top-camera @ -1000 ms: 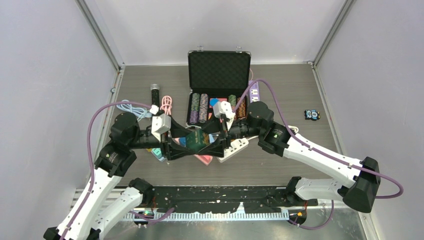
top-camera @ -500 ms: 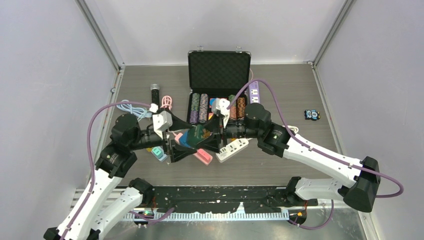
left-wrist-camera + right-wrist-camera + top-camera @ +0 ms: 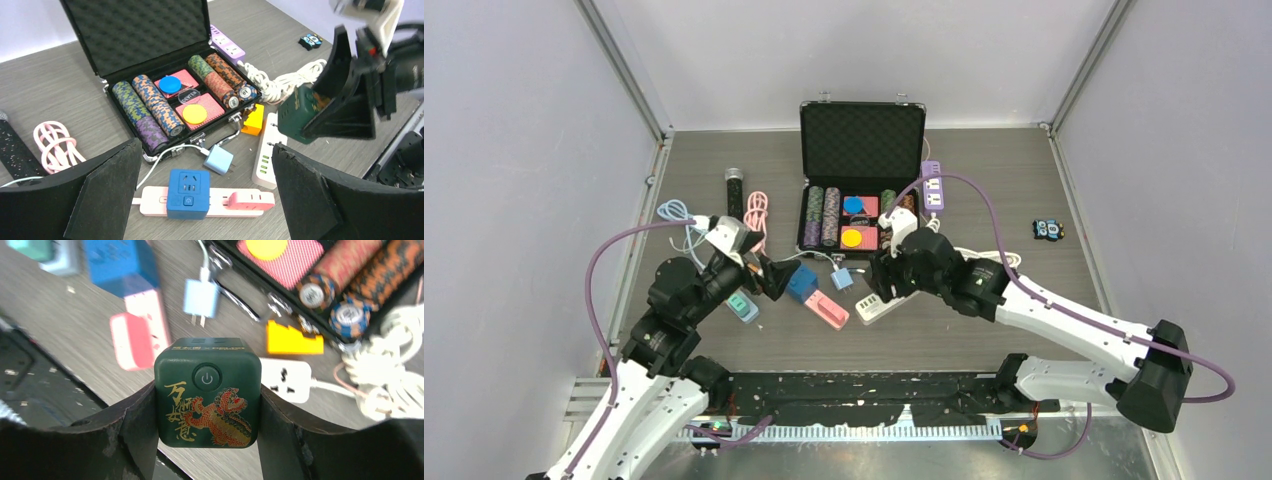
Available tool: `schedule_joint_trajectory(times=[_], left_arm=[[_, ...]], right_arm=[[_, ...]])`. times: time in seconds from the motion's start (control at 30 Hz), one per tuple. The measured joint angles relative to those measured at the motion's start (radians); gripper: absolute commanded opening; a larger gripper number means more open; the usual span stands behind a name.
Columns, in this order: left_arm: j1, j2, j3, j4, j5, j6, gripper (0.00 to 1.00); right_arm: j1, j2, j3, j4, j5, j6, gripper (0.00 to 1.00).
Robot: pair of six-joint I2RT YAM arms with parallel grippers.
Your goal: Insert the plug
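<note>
I am working over a grey desk (image 3: 1024, 180) with an open chip case (image 3: 861, 140) parked at the back. Its lid is propped upright, so it is walling off that side and leaving me only the near strip of surface.

In front of the case a pink-and-white strip (image 3: 220, 200) is lying flat with a blue cube (image 3: 187, 192) already seated in it, so I am treating that one as taken. Just to its right a white power strip (image 3: 267, 157) is lying sockets-up, and I judge it the likely target since its faces are free.

My right hand (image 3: 886, 275) is moving well above that white strip, gripping the green cube plug (image 3: 207, 392) squarely by two opposite sides. The button face is pointing at the wrist camera. I am reading this to mean the prongs are pointing away toward the desk, though I cannot see them.

My left hand (image 3: 774, 280) is hanging wide open with nothing in it, near the blue cube. Its fingers (image 3: 100, 195) are spread, probably so it can steady a strip if I need it.

A small pale-blue charger (image 3: 218, 161) is lying loose between the two strips, close enough to snag on the way down.
</note>
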Motion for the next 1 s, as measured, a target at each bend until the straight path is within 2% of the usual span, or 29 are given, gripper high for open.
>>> schedule_joint_trajectory(times=[0.27,0.53,1.0], left_arm=[[0.000,0.047,0.057,-0.032,-0.045,-0.023,1.00],[0.000,0.063,0.071,-0.061,-0.053,-0.012,1.00],[0.000,0.058,0.071,-0.061,-0.065,-0.005,0.99]], right_arm=[[-0.034,0.080,-0.072,-0.053,0.074,0.037,0.05],[-0.066,0.164,-0.085,-0.037,0.063,0.054,0.05],[-0.094,0.192,-0.090,-0.015,0.006,0.066,0.05]])
